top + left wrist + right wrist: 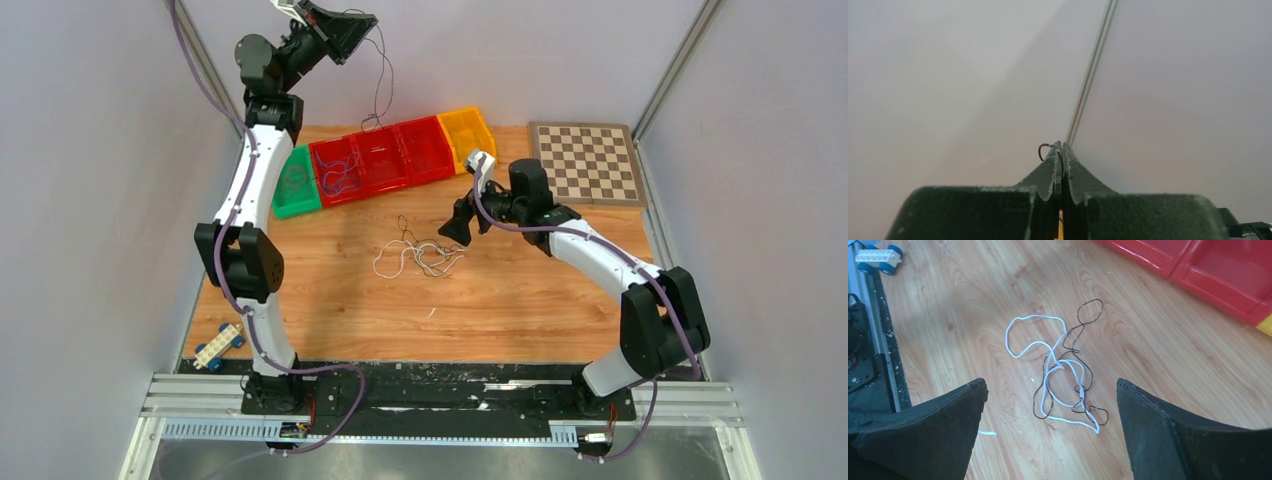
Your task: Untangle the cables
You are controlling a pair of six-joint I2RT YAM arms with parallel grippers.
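In the top view the left gripper [362, 25] is raised high at the upper left of the frame, above the far edge of the table [520, 320]. Its jaws are pressed together on a dark wire [385, 70], which hangs down from it in a loose line to the red bins [400, 165]. The left wrist view shows the gripper [1062, 147] against the grey wall, its fingers [1048, 172] closed, with a short curl of the wire [1042, 149] sticking out at the tip. The right gripper [458, 228] sits low at mid-frame with its jaws wide apart, just right of the tangle [420, 257], which lies on the bare wood at the centre. In the right wrist view the tangle [1065, 390] lies between the two spread fingers [938, 425] of the gripper [1050, 382] and touches neither. It is made of white and black wires knotted together, with a white loop reaching to the upper left and a black one to the upper right. A green bin [297, 190] left of the red ones holds thin wires, and a yellow bin [467, 133] ends the row on the right. A chessboard [588, 162] lies at the upper right and a toy car [220, 346] at the lower left.
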